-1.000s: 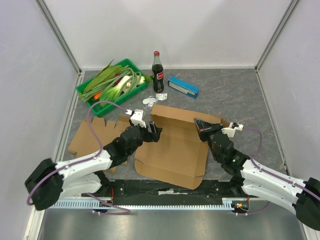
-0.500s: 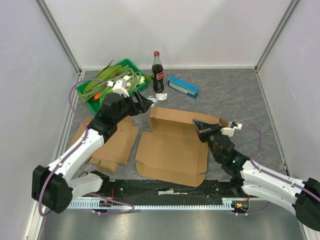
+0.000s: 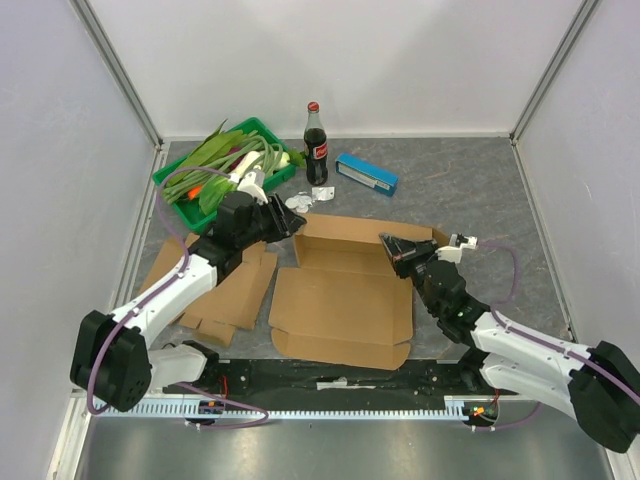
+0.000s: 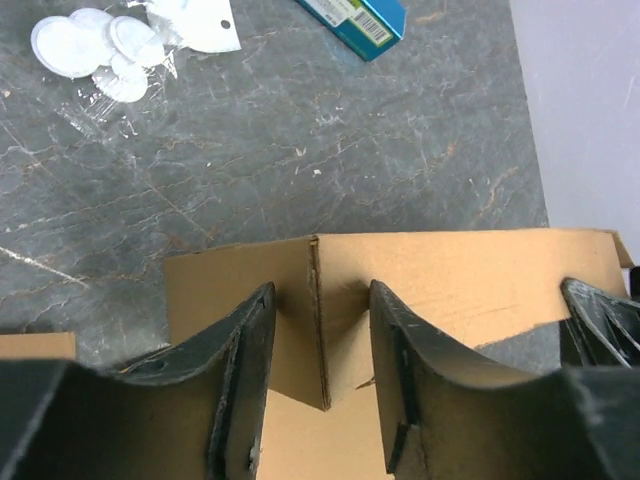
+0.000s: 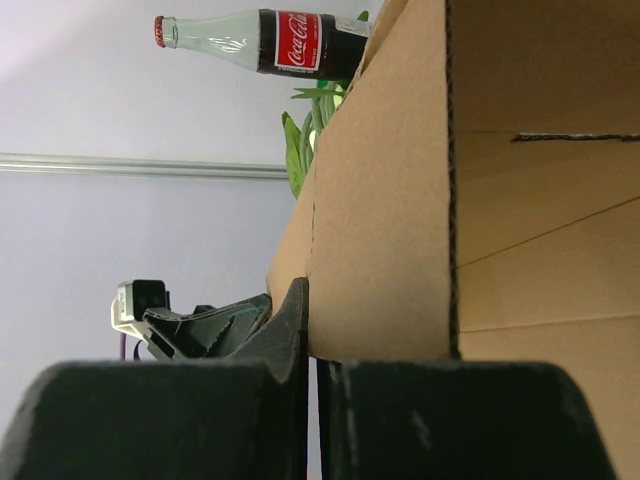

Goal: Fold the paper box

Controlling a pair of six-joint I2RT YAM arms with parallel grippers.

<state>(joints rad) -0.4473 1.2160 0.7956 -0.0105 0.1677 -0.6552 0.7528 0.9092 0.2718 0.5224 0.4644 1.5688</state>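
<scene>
The paper box point(image 3: 340, 305) lies open in the middle of the table, its brown base flat and its back wall point(image 3: 365, 230) raised. My left gripper point(image 3: 292, 222) is at the box's back left corner. In the left wrist view its fingers point(image 4: 245, 370) stand open astride an upright corner flap point(image 4: 320, 330), with a gap on each side. My right gripper point(image 3: 388, 243) is shut on the right end of the box's back wall point(image 5: 400, 200), whose lower edge runs into the pinched jaws point(image 5: 320, 365).
More flat cardboard point(image 3: 215, 285) lies left of the box. Behind it are a green tray of leeks point(image 3: 225, 160), a cola bottle point(image 3: 316, 145), a blue packet point(image 3: 366, 173) and small white plastic pieces point(image 3: 300, 200). Side walls enclose the table.
My left arm swung from over the box's back left part up to its back left corner, and its jaws narrowed around the flap. The right gripper kept its hold and shifted slightly left.
</scene>
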